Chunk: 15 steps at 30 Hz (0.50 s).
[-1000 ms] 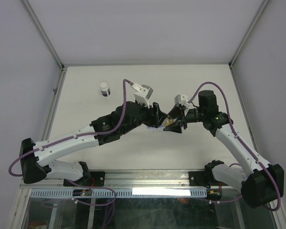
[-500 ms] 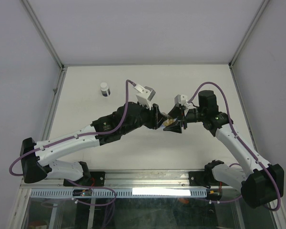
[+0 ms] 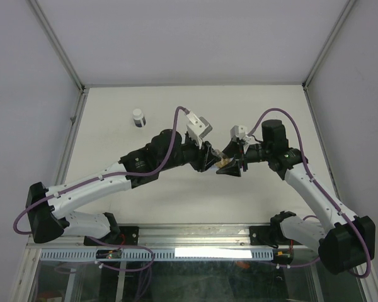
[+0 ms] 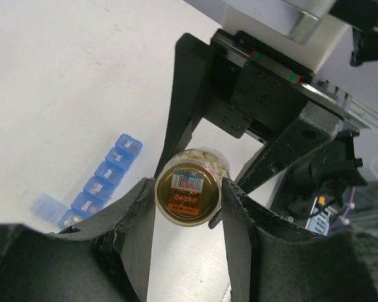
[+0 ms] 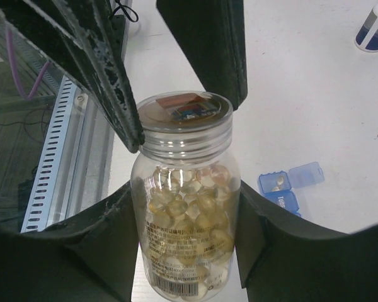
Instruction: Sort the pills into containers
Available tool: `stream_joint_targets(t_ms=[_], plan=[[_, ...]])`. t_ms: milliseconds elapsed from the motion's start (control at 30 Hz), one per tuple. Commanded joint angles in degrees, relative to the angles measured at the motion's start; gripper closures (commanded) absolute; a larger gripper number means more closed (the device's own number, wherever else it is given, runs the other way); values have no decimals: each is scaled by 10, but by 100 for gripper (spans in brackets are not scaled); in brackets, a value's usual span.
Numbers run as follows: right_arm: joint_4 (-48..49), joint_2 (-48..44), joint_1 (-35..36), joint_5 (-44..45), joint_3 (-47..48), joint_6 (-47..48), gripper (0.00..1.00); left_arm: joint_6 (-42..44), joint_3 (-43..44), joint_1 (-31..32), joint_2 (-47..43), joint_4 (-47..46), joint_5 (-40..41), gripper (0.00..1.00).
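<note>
My right gripper is shut on a clear bottle filled with amber pills and holds it above the table. My left gripper is closed around the bottle's amber cap, one finger on each side. In the top view both grippers, left and right, meet at the table's middle. The blue pill-organiser strip lies on the table below. Its end compartment is open and holds a few pills.
A small clear white-capped vial stands at the back left and also shows in the right wrist view. A metal rail runs along the table's near edge.
The left wrist has rotated around the cap and its forearm has shifted right. The right arm and the bottle have stayed in place.
</note>
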<state>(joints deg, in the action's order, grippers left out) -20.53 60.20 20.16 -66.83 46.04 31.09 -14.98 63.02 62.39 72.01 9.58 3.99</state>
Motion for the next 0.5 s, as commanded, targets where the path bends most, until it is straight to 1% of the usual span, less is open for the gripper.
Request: stream_joint_targets(t_ms=[0,67,100,167,233,267,333,467], plan=[[45,-6,-1,-9,19,-7,100,156,-22,-39,12,-1,-238,68],[46,-7,-1,-9,19,-7,100,222,-29,-76,14,6,-329,67],[45,-7,-1,-10,19,-7,100,265,-31,-91,15,12,-359,64],[45,-7,-1,-10,19,-6,100,366,-29,-103,19,30,-408,55],[45,-7,-1,-11,19,-6,100,421,-22,-110,27,33,-433,43],[45,-7,-1,-11,19,-6,100,438,-16,-113,30,34,-438,38],[45,-8,-1,-12,19,-6,100,453,6,-118,47,32,-431,34],[43,-10,-1,-13,19,-4,100,429,40,-126,60,19,-396,28]])
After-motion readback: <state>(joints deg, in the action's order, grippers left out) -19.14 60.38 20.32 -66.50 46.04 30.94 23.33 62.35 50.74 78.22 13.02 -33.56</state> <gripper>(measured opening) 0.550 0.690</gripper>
